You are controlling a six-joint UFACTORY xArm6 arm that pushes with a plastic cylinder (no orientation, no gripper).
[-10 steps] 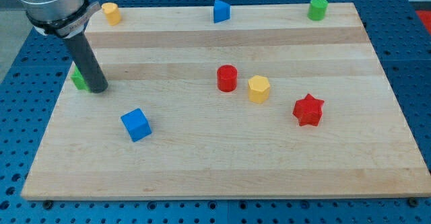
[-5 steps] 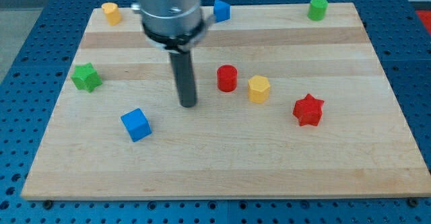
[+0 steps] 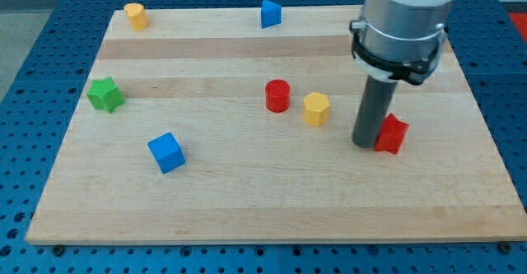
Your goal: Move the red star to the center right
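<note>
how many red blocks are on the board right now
2. The red cylinder stands near the board's middle, left of the yellow block. The red star sits at the view's right, partly hidden behind my tip, which touches its left side.

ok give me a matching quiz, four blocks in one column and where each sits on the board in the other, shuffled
Blocks:
1. red star
2. green star
3. blue cube
4. orange block

Places:
A. top left corner of the view
B. left edge, midway up
C. right beside my tip, on its right
D. lower left area

Pairs: 1-C, 2-B, 3-D, 4-A
</note>
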